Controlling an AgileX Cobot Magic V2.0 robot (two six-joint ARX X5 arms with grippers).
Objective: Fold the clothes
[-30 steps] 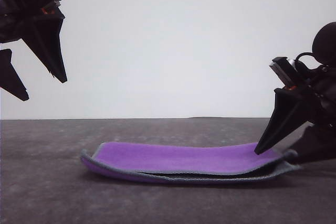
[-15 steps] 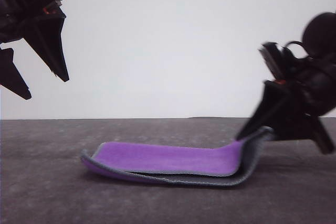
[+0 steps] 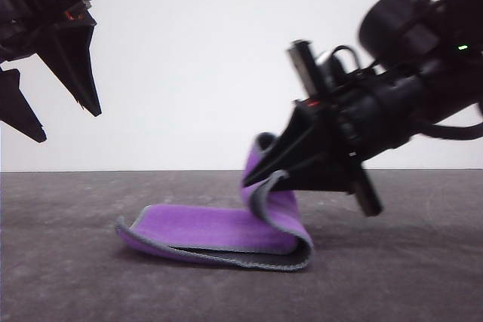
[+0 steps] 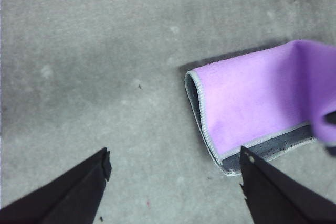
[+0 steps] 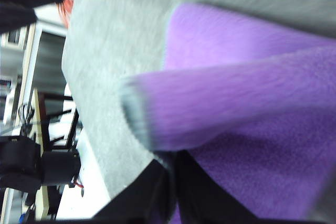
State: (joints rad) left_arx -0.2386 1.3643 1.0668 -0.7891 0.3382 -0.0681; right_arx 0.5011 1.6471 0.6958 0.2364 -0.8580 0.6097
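Jaws: right gripper [image 3: 260, 179] clamped on cloth [image 3: 204, 228] end; left gripper [image 3: 56, 122] apart. Cloth's long axis left-right.

Bare table [image 3: 68, 277] is lying open from six to nine o'clock of the cloth [image 3: 204, 228]. The right pincer [image 3: 260, 179] is blocking its three o'clock end; the left pincer [image 3: 56, 122] is hanging clear above.

The front camera sits low, facing forward along the grey surface [image 3: 68, 277]. Both wrist cameras look down close; all share the purple-and-grey soft cloth [image 3: 219, 229].
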